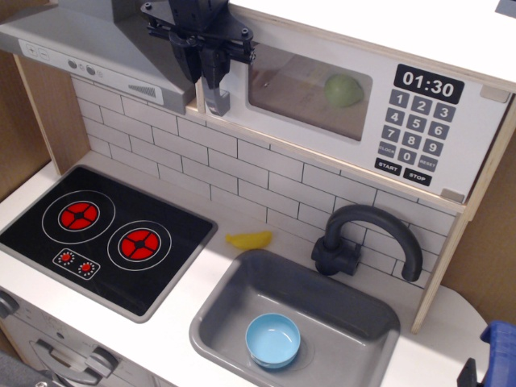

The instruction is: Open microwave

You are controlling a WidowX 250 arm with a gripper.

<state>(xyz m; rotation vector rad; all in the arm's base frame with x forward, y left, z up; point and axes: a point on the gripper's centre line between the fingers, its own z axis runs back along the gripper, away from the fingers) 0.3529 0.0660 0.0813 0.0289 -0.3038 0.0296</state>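
The microwave fills the upper right of the frame, and its door looks flush with the body. Behind the window sits a green round thing (maybe a fruit). At the lower centre, the grey sink holds a blue bowl. At the top, left of centre, the black gripper has its fingers pressed together on the grey handle at the door's left edge.

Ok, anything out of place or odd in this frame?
Mostly tidy. A yellow banana lies loose on the counter behind the sink, and a green fruit sits inside the closed microwave. Nothing is spilled or damaged.
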